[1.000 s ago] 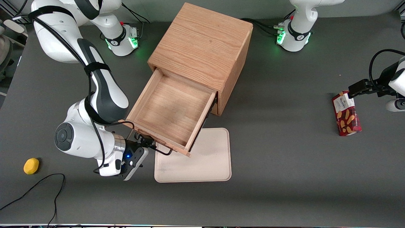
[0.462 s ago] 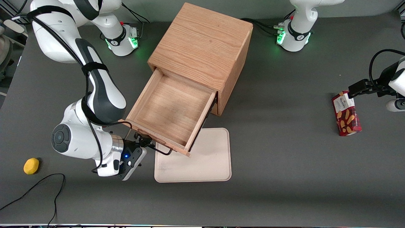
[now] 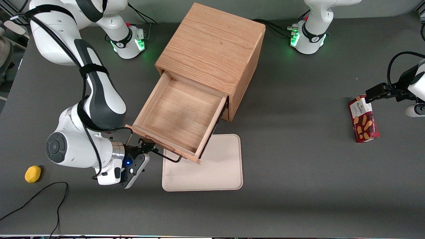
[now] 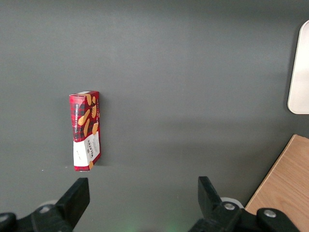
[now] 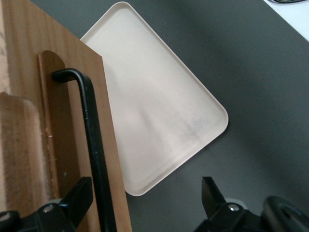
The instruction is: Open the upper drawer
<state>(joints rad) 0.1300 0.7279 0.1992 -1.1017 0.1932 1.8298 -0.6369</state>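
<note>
The upper drawer [image 3: 179, 116] stands pulled far out of the light oak cabinet [image 3: 212, 46], its wooden tray empty. Its thin black wire handle [image 3: 170, 159] runs along the drawer front on the side nearer the front camera. My right gripper [image 3: 147, 148] is at the end of that handle toward the working arm's end of the table. In the right wrist view the gripper [image 5: 145, 200] is open, and the handle [image 5: 91, 145] passes between the fingers, close to one finger [image 5: 79, 198] and far from the other. The lower drawer is hidden under the upper one.
A cream tray [image 3: 212, 166] lies on the table partly under the open drawer, also in the right wrist view [image 5: 154, 106]. A yellow object [image 3: 33, 174] and a black cable [image 3: 43, 196] lie toward the working arm's end. A red biscuit box [image 3: 363, 121] lies toward the parked arm's end.
My right arm and gripper have shifted a little along the drawer front toward the working arm's end of the table. The drawer has barely moved.
</note>
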